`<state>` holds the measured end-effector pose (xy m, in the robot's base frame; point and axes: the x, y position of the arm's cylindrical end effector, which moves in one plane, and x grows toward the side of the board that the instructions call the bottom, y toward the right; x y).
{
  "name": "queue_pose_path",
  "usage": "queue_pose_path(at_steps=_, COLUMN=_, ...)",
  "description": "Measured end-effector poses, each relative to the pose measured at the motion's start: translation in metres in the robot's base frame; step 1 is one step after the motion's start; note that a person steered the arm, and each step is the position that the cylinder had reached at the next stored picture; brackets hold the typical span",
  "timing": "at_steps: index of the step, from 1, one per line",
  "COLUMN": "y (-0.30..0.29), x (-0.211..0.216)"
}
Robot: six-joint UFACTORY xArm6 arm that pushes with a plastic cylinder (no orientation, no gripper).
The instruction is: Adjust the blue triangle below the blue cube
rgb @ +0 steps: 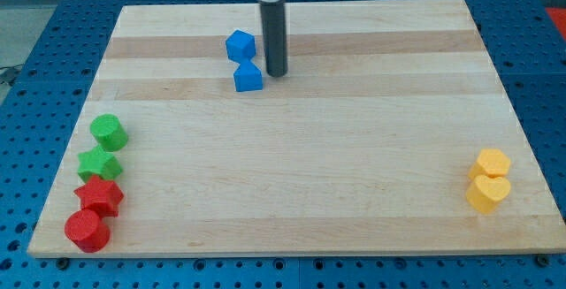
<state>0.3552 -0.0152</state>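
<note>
Blue triangle (248, 78) is seen just below the blue cube (240, 45) near the top of a pale wooden board (301, 165), with my tip (277, 73) just to its right. No jaws are carried by the rod; the board is surrounded by a blue perforated table (548, 77), and no writing is legible.

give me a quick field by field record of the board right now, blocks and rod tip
surface: wooden board on a blue perforated table
blue cube: near the view's top, left of centre
blue triangle: directly below the blue cube, touching or nearly so
my tip: just right of the blue triangle, close beside it; contact cannot be told
view's left column, top to bottom: green cylinder, green star, red star, red cylinder
view's right: yellow hexagon above yellow heart
</note>
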Motion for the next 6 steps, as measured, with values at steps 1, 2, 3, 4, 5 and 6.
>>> queue_pose_path(at_steps=1, y=0.002, x=0.025)
queue_pose_path(at_steps=2, y=-0.002, x=0.026)
queue_pose_path(at_steps=3, y=-0.018, x=0.026)
queue_pose_path(at_steps=4, y=-0.019, x=0.022)
queue_pose_path(at_steps=5, y=-0.019, x=0.018)
queue_pose_path(at_steps=6, y=-0.020, x=0.018)
